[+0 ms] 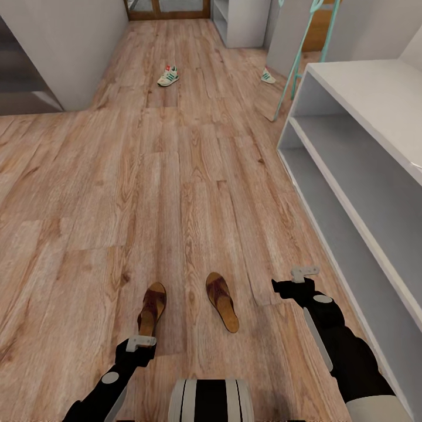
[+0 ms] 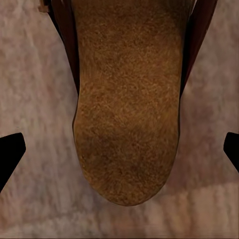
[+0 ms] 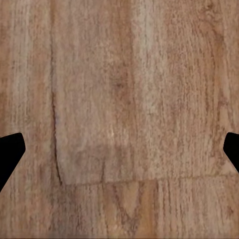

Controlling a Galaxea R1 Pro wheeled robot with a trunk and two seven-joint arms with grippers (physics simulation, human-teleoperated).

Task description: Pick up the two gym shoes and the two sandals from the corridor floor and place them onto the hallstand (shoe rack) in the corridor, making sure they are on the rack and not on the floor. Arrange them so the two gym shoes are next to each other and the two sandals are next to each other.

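Observation:
Two brown sandals with tan insoles lie on the wood floor [image 1: 88, 205] close in front of me, the left sandal [image 1: 152, 306] and the right sandal [image 1: 223, 301]. My left gripper [image 1: 139, 344] hovers over the left sandal's heel. In the left wrist view that heel [image 2: 127, 114] lies between the open fingers [image 2: 10, 154] without touching them. My right gripper [image 1: 298, 279] is open over bare floor [image 3: 119, 99], between the right sandal and the hallstand [image 1: 351, 176]. Two gym shoes lie far up the corridor, one [image 1: 168, 76] in the middle and one [image 1: 268, 76] near the hallstand's far end.
A teal frame [image 1: 302, 55] leans by the hallstand's far end. A white open shelf unit [image 1: 240, 23] stands at the back. A grey wall corner [image 1: 64, 53] juts in from the left. A wooden door frame [image 1: 170, 12] closes the corridor's end.

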